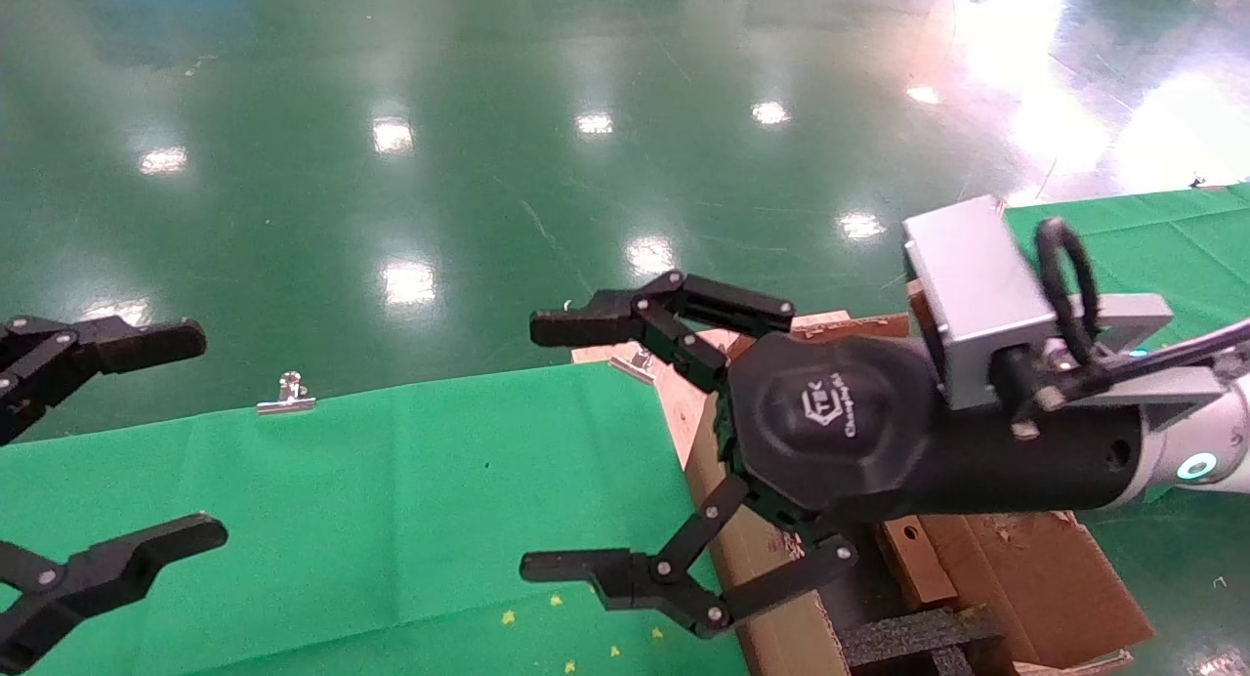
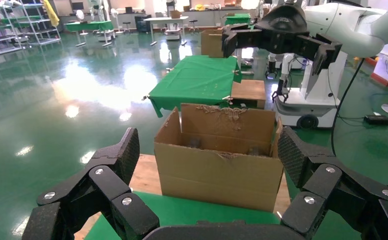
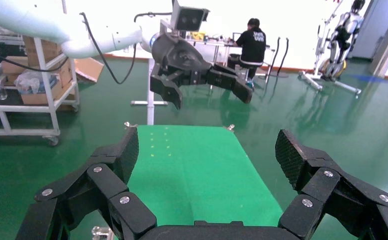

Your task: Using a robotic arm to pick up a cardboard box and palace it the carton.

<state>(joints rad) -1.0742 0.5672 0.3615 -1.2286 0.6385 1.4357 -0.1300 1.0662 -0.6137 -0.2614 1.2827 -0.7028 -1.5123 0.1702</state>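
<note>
The right gripper [image 1: 562, 451] hangs wide open and empty, the carton [image 1: 771, 598] just beneath its wrist; the small box [image 1: 913, 559] lies inside. The left gripper [image 1: 210, 437], also wide open, hovers well apart.

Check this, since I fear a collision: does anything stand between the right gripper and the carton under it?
Nothing visible does. The right gripper hangs open and empty over the wall of the carton; the cardboard box seems to lie inside, beside black foam. The left gripper sits open at far left.
</note>
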